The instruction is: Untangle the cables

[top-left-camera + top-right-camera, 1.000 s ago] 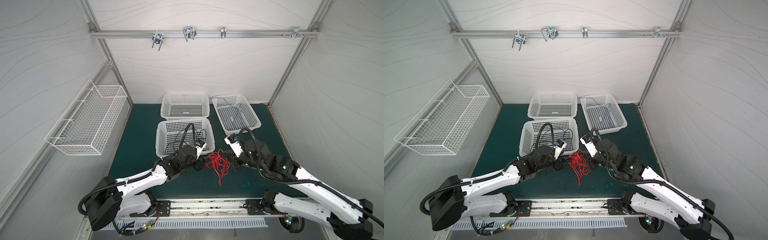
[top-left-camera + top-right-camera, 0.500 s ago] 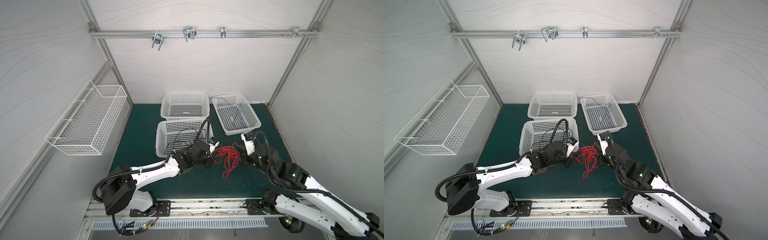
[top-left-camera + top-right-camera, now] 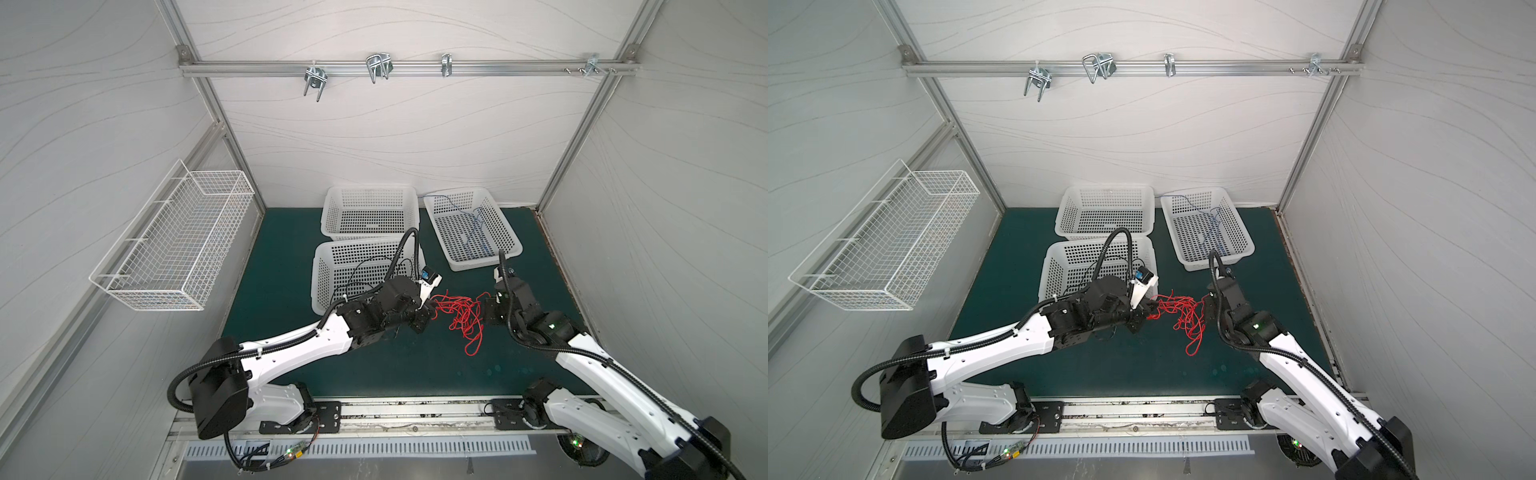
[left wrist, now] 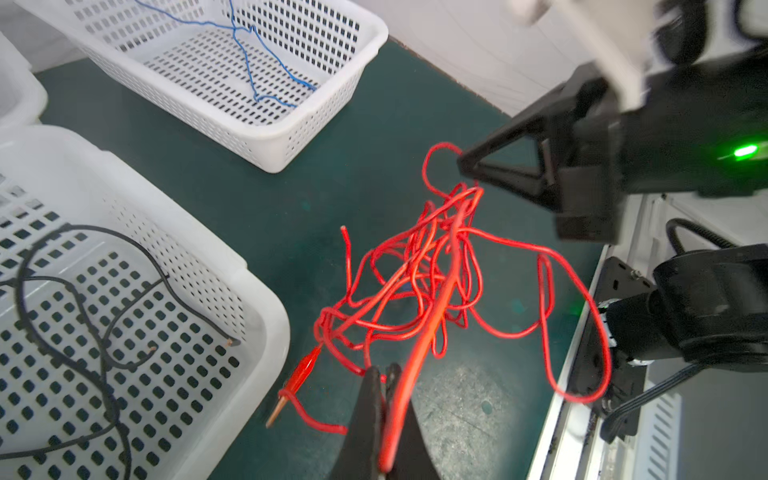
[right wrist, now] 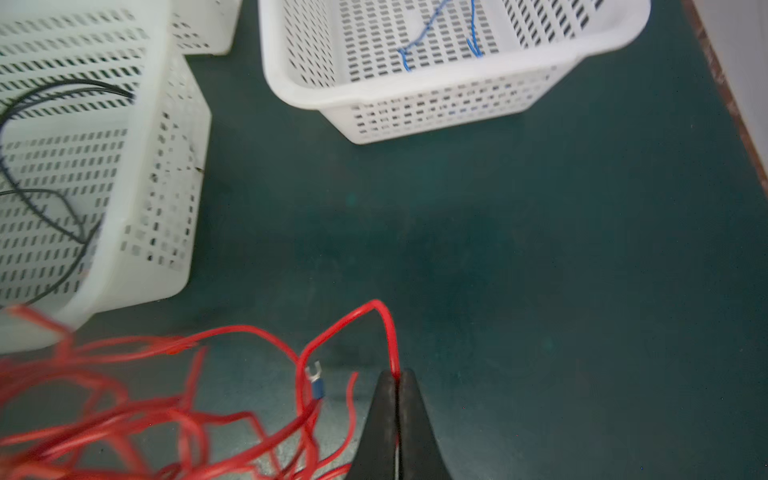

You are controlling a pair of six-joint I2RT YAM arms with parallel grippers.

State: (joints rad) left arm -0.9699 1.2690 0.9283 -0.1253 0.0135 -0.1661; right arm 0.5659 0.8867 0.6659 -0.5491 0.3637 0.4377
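**Red tangle held from both sides**

The red cables [image 3: 1183, 318] stretch between the left gripper [image 3: 1151, 311] and the right gripper [image 3: 1205, 306], over the middle of the green table [image 3: 1017, 249]. One loop hangs toward the front edge. Three white baskets [image 3: 1105, 188] sit nearer the back edge.

**Glossy wire, matt surface**

The thin red cables [image 4: 444, 295] wear smooth, shiny plastic insulation; one ends in a bare coppery metal tip [image 4: 274, 409]. The white perforated plastic baskets [image 4: 266, 160] look smooth and slightly glossy. The dark green surface [image 5: 519, 249] is matt. The black fingers [image 5: 382, 415] look dull.
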